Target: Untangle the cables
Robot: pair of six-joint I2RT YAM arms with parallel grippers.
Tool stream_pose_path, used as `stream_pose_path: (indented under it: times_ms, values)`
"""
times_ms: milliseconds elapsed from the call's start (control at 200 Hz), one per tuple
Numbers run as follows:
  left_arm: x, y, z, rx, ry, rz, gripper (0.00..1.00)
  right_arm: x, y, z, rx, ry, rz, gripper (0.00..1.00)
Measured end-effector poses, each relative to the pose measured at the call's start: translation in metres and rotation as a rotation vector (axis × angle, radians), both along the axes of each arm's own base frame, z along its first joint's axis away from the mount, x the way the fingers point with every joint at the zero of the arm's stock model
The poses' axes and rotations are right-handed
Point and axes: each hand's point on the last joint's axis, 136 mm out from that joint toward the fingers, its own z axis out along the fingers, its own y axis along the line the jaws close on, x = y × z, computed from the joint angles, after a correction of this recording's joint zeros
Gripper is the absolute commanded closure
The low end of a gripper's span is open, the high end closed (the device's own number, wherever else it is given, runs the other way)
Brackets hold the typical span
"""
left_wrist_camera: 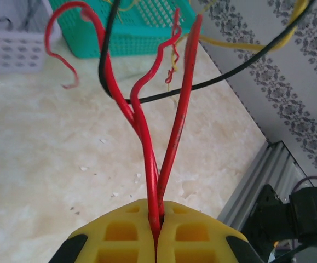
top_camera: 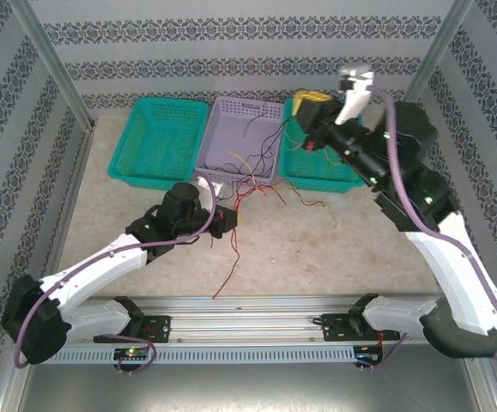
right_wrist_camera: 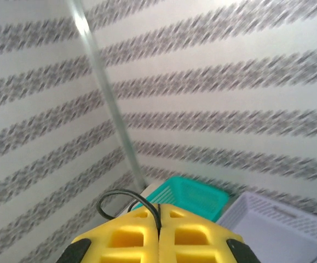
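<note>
The cables are thin red, black and yellow wires tangled point(top_camera: 252, 184) on the table in front of the lilac basket point(top_camera: 239, 110). My left gripper point(top_camera: 229, 221) is held above the table at the tangle, shut on red cables point(left_wrist_camera: 147, 137) that fan upward from between its yellow fingers point(left_wrist_camera: 122, 233). A black cable point(left_wrist_camera: 224, 74) and a yellow cable point(left_wrist_camera: 240, 46) cross beyond them. My right gripper point(top_camera: 308, 105) is raised over the right teal basket point(top_camera: 317, 167). It is shut on a black cable point(right_wrist_camera: 114, 194) that loops out to the left of its fingertips.
A second teal basket point(top_camera: 158, 137) stands at the back left, next to the lilac one. One red strand trails toward the metal rail point(top_camera: 257, 305) at the table's near edge. Patterned walls and metal posts point(top_camera: 55, 69) enclose the table.
</note>
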Motion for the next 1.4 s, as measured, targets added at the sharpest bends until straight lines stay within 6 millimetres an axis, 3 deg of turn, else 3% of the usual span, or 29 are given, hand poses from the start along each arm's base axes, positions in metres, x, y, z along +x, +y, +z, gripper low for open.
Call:
stream_pose_path:
  times_ms: [100, 245, 395, 465, 625, 899, 1139, 1404]
  values:
    - [0.004, 0.016, 0.021, 0.056, -0.018, 0.050, 1.00, -0.010, -0.039, 0.018, 0.016, -0.066, -0.117, 1.00]
    - [0.007, 0.041, 0.055, 0.153, -0.068, 0.103, 1.00, -0.020, -0.085, 0.027, 0.020, -0.113, -0.277, 1.00]
    - [0.015, 0.087, 0.081, 0.240, -0.126, 0.198, 1.00, -0.023, -0.111, 0.022, -0.001, -0.123, -0.392, 1.00]
    - [0.018, 0.107, 0.077, 0.283, -0.118, 0.252, 1.00, -0.023, -0.120, 0.019, -0.012, -0.124, -0.433, 1.00]
    - [0.021, 0.130, 0.063, 0.337, -0.070, 0.314, 1.00, -0.030, -0.138, 0.016, -0.025, -0.130, -0.516, 1.00]
    - [0.026, 0.147, 0.063, 0.365, -0.079, 0.384, 1.00, -0.051, -0.168, 0.019, -0.027, -0.168, -0.628, 1.00]
    - [0.024, 0.170, 0.048, 0.427, -0.071, 0.467, 1.00, -0.075, -0.198, 0.021, 0.004, -0.219, -0.743, 1.00]
    - [0.025, 0.197, 0.037, 0.500, -0.058, 0.570, 1.00, -0.107, -0.229, 0.038, 0.072, -0.291, -0.853, 1.00]
